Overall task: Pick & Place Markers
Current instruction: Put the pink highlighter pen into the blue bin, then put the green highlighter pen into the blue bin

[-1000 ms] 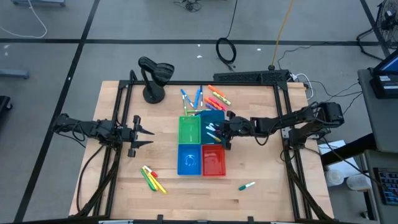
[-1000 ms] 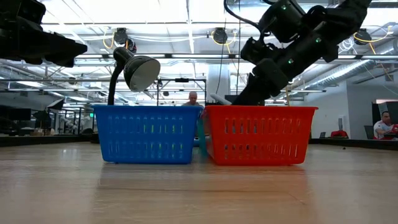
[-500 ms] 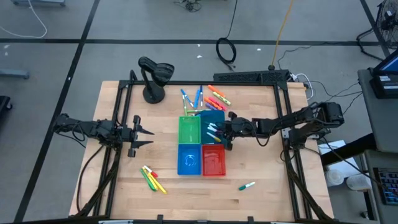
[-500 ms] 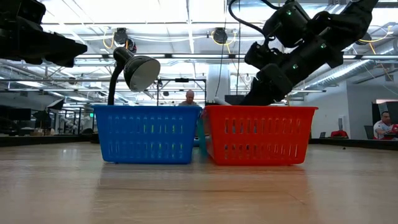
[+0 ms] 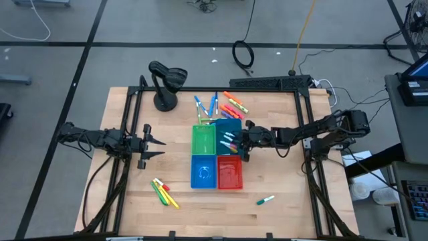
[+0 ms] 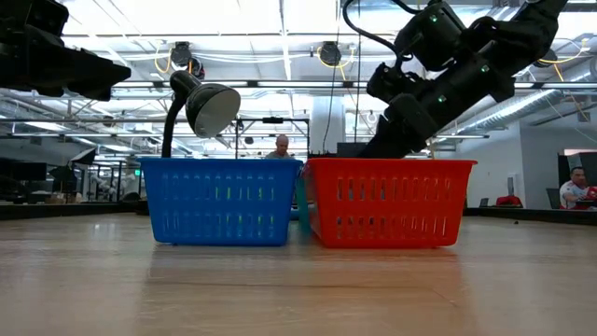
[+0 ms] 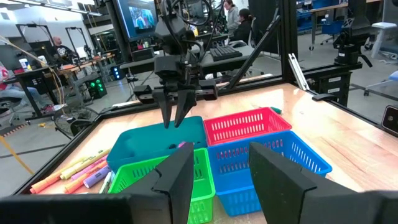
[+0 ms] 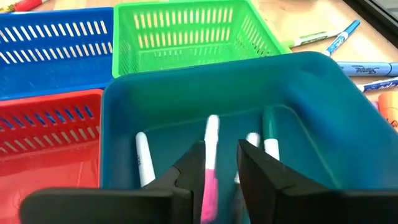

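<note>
My right gripper [image 8: 221, 158] hovers open over the teal bin [image 8: 186, 71], fingers slanting down, with a pink marker [image 8: 210, 149] lying on the bin's floor below the gap. White markers [image 8: 144, 158] and a teal one [image 8: 268, 134] lie beside it. More markers lie on the table beyond the bins [image 5: 221, 105], near the left front [image 5: 163, 191], and one with a green cap at the right front [image 5: 265, 199]. My left gripper [image 5: 164, 145] waits open and level at the table's left. In the low view the red bin hides my right fingertips.
Green [image 5: 204, 138], blue [image 5: 204, 172] and red [image 5: 229, 173] bins stand packed in a square with the teal one [image 5: 231, 124] at mid-table. A black desk lamp [image 5: 166, 84] stands at the far left. Bare wood lies at both sides and along the near edge.
In the low view a pale marker end stuck out beside my right gripper above the red bin's rim; it has sunk out of sight behind the rim. My right arm has stayed over the teal bin.
</note>
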`<control>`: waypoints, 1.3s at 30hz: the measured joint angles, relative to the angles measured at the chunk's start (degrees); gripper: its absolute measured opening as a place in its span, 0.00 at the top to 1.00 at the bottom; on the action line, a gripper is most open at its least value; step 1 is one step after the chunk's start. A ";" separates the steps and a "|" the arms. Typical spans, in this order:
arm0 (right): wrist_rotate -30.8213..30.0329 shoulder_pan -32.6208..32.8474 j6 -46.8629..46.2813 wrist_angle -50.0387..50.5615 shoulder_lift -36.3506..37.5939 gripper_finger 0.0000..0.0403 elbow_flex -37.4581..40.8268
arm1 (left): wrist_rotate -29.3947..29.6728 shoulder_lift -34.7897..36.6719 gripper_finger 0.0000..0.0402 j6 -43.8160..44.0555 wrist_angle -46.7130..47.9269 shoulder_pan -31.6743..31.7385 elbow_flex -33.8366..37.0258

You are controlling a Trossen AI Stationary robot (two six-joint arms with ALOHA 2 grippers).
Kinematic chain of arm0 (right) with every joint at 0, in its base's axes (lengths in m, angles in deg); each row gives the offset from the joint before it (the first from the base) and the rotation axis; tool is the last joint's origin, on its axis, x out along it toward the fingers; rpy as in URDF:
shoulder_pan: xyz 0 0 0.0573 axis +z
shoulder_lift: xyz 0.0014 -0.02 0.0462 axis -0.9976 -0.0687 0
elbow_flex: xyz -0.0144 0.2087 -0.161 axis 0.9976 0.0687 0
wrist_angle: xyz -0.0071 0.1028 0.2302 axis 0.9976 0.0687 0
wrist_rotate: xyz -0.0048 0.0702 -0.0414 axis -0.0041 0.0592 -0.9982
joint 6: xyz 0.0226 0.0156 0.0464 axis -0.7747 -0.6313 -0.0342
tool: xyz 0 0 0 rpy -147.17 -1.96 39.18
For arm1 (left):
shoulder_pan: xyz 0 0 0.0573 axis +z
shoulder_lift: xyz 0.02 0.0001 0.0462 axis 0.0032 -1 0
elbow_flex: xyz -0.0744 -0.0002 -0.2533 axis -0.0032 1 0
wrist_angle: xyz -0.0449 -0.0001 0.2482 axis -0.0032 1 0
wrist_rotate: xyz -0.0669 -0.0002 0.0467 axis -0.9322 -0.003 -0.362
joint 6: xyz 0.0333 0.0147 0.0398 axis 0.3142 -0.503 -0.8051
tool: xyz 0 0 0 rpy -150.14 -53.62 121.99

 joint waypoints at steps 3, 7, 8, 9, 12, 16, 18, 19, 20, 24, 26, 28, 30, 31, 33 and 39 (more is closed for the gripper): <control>-0.01 -0.02 -0.02 -0.94 0.00 0.77 0.00 | 0.00 0.01 0.60 0.00 0.00 0.02 0.02; 0.27 0.77 -0.44 -4.69 0.00 0.75 0.00 | 0.00 0.01 0.60 0.00 0.02 0.00 0.00; 1.57 1.39 -0.44 -6.09 0.02 0.74 0.00 | 0.02 0.01 0.60 0.00 0.02 0.00 0.02; 4.00 2.46 -0.02 -7.64 0.33 0.74 0.00 | 0.01 -0.01 0.60 0.00 0.01 0.00 0.02; 11.31 8.22 2.99 -9.49 1.38 0.71 -1.22 | 0.01 0.00 0.60 0.00 0.01 0.01 0.02; 7.63 20.64 5.77 2.24 2.33 0.66 -8.55 | 0.00 -0.01 0.60 0.00 0.09 0.02 0.00; 1.52 27.56 7.27 13.49 2.17 0.62 -14.11 | 0.02 0.01 0.60 0.00 0.08 0.00 0.01; -1.79 30.99 7.61 19.05 1.69 0.60 -16.99 | 0.00 -0.01 0.60 0.00 0.13 0.00 0.00; -4.87 33.92 7.58 24.00 0.99 0.58 -19.58 | 0.00 0.01 0.60 0.00 0.03 0.02 0.02; -11.81 43.32 -0.31 36.76 -0.82 0.53 -24.27 | 0.00 0.01 0.60 -0.01 -0.04 0.00 0.02; -12.35 46.14 -6.74 36.76 -1.59 0.52 -24.24 | 0.02 0.00 0.60 0.00 0.06 0.01 0.02; -12.24 48.40 -12.08 37.19 -2.23 0.52 -22.82 | 0.00 0.01 0.60 0.00 0.09 0.00 0.02; -12.11 50.05 -15.16 38.16 -3.03 0.53 -20.85 | 0.00 0.01 0.60 0.00 0.07 0.02 0.02; -12.11 50.56 -15.90 38.55 -3.44 0.54 -19.91 | -0.02 0.01 0.60 0.00 0.07 0.02 0.02; -12.12 50.96 -16.54 38.60 -3.95 0.55 -17.61 | -0.01 0.01 0.60 0.00 0.07 0.02 0.02; -10.41 50.84 -20.18 38.38 -5.49 0.55 -11.89 | 0.00 0.01 0.60 0.00 0.07 0.02 0.02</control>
